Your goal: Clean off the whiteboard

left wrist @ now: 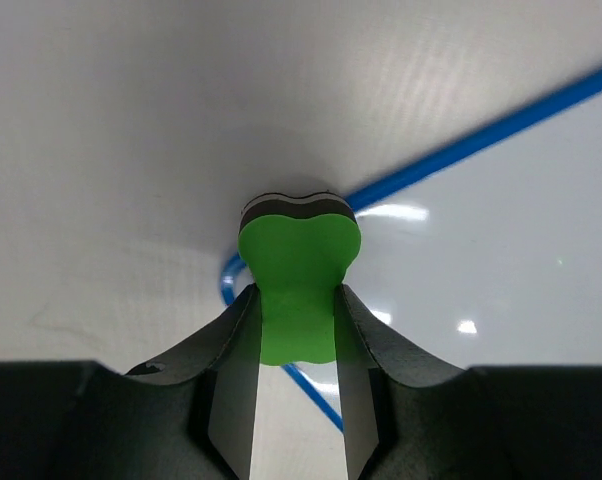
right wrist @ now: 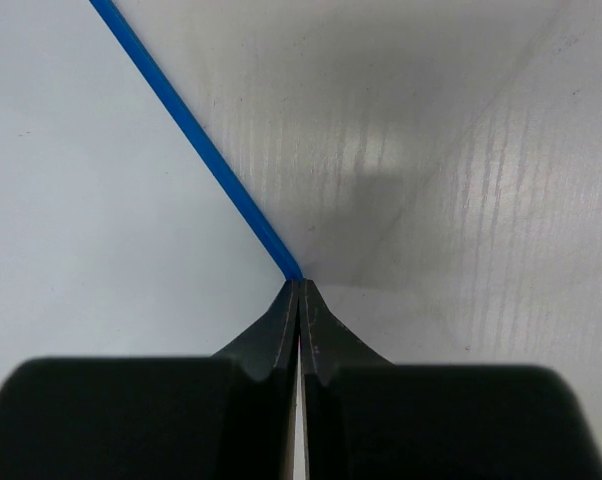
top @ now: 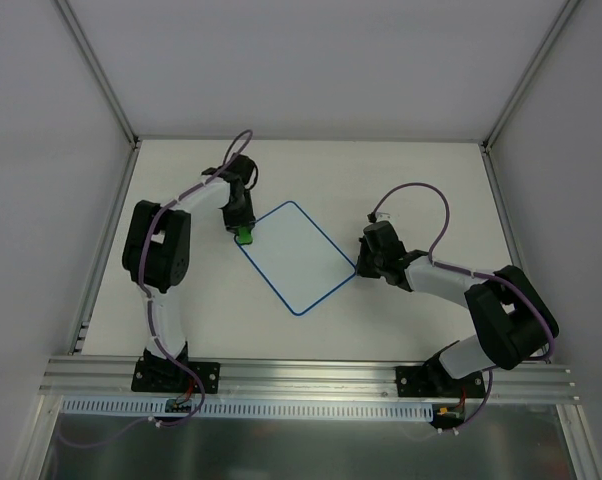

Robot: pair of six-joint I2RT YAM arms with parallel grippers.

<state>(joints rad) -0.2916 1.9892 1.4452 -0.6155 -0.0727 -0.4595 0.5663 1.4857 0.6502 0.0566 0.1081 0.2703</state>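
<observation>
Left fingers — downward, around eraser

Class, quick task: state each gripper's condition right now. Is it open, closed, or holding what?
Left gripper: closed on the green eraser, at the whiteboard corner.
Right gripper: closed, nothing visibly held, tips at the whiteboard border.

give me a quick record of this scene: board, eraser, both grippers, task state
whiteboard: lies flat, turned diagonally, blue border, no marks visible
eraser: green with a dark pad layer, at the whiteboard's left corner, over the border
left gripper: shut on eraser
right gripper: shut, tips at the whiteboard's right corner; whether it pinches the corner, cannot tell
task state: surface looks clean
</observation>
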